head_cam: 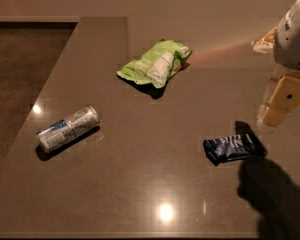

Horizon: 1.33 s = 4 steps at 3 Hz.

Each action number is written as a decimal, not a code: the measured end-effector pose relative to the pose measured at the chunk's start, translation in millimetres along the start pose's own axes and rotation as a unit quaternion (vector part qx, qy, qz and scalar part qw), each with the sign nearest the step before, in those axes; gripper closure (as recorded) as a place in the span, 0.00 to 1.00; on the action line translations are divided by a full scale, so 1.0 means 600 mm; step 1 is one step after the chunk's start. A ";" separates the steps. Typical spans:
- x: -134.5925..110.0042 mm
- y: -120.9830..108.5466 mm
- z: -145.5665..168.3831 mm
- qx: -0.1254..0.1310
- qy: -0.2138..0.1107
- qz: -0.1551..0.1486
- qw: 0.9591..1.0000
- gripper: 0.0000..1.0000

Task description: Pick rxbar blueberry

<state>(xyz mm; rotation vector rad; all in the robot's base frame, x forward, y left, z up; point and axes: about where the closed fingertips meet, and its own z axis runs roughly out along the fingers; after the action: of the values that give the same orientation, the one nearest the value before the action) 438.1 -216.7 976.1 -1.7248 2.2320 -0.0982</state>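
Countertop point(140, 184) of dark brown, glossy material fills most of the view, and three things lie on it, well apart from one another. My gripper point(277, 106), with a white wrist housing and pale beige parts below it, hangs at the right edge of the view, above the surface. It is a little farther and to the right of the rxbar blueberry point(234, 148), and it does not touch the bar. Whether my jaws stand wide or narrow, I cannot tell from this view, but they hold nothing that I can see. The rxbar blueberry is a small flat rectangular bar in a dark navy-blue crinkled wrapper with white lettering. It lies flat on the near right part of the countertop, its long side going nearly left to right. A large dark shadow point(280, 199) falls on the surface just near and to the right of the bar and reaches the bar's right end. A light-green crumpled chip bag point(155, 64) with a white label lies far, about in the middle of the countertop. A silver-and-blue drink can point(67, 129) lies on its side at the left, its far end pointing to the right. A small bright spot of reflected light point(165, 212) shows on the near part of the surface. Beyond the left edge of the countertop there is a darker brown floor point(20, 59).
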 end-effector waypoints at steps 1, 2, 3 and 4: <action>0.000 0.000 0.000 0.000 0.000 0.000 1.000 0.00; 0.007 0.002 0.006 -0.004 0.005 -0.007 1.000 0.00; 0.037 0.024 0.037 -0.029 -0.003 -0.005 1.000 0.00; 0.058 0.059 0.076 -0.062 -0.017 -0.015 0.998 0.00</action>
<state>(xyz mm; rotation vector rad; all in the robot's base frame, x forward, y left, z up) 411.0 -233.9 917.1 -1.8085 2.2305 0.0632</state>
